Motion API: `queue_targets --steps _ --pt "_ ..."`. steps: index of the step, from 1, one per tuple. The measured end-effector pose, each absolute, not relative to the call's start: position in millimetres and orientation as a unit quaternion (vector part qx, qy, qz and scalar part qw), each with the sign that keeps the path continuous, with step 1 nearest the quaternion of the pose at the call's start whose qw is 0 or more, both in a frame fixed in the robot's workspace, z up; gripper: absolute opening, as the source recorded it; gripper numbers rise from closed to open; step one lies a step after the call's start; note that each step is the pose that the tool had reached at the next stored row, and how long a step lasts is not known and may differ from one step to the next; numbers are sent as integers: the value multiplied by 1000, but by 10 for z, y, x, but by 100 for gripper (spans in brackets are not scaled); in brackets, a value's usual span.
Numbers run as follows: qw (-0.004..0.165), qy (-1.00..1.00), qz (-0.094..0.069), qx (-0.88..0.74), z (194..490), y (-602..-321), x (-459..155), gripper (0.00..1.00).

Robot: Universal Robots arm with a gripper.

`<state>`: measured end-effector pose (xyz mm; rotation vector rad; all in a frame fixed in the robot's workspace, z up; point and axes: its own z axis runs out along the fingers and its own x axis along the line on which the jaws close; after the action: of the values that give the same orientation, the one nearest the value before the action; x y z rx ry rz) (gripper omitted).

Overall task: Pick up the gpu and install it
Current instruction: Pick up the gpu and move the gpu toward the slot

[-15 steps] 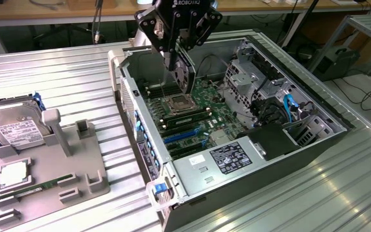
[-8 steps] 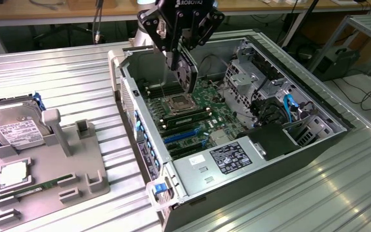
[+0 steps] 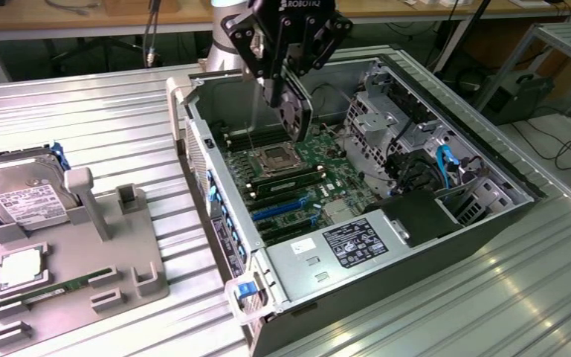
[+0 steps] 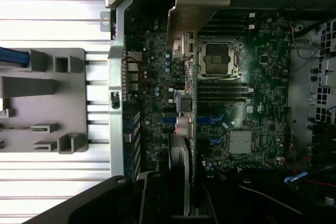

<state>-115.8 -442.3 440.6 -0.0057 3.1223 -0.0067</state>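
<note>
- My gripper (image 3: pixel 288 88) hangs over the open computer case (image 3: pixel 484 195), its fingers pinching the gpu (image 3: pixel 296 119) by its upper edge (the card fills the gap between them).
- The gpu is upright and at a slant to the exterior view, fan face towards that view's left. It sits over the motherboard (image 3: pixel 320 167), just beside the bare CPU socket (image 3: pixel 276 158).
- I cannot tell whether its lower edge touches the board.
- In the wrist view, the gpu (image 4: pixel 181 150) runs as a thin strip away from my gripper (image 4: pixel 184 205). Its silvery bracket (image 4: pixel 193 9) is at the far end, near the CPU socket.
- In that view the card lies between the CPU socket (image 4: pixel 219 59) on one side and the case's rear ports on the other. A small finned heatsink (image 4: pixel 240 141) sits beyond the socket side.
- Blue expansion slots (image 3: pixel 280 210) lie on the motherboard nearer the camera than the card, behind the labelled power supply (image 3: pixel 350 242).
- On the ribbed metal bench (image 3: pixel 97 119), towards the exterior view's left, a grey parts holder (image 3: pixel 127 260) sits well apart from the gpu.
- The holder carries a hard drive (image 3: pixel 23 197), a loose processor (image 3: pixel 18 269) and a narrow green memory stick (image 3: pixel 53 291).
</note>
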Motion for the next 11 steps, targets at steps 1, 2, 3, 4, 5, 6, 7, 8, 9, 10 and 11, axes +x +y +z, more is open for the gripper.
queue_targets --steps 1,2,3,4,5,6,7,8,9,10,11 --pt "10 1000 -2 -2 4406 -4423 -1138 27" --pt "10 1000 -2 -2 4406 -4423 -1117 27" --pt "10 1000 -2 -2 4406 -4423 -1098 27" --pt "10 1000 -2 -2 4406 -4423 -1076 27" --pt "10 1000 -2 -2 4406 -4423 -1053 27" --pt "10 1000 -2 -2 4406 -4423 -1033 27" --pt "10 1000 -2 -2 4405 -4423 -1010 27" --pt "10 1000 -2 -2 4405 -4423 -995 27" --pt "10 1000 -2 -2 4406 -4423 -978 27" --pt "10 1000 -2 -2 4405 -4423 -958 27" --pt "10 1000 -2 -2 4405 -4423 -939 27"
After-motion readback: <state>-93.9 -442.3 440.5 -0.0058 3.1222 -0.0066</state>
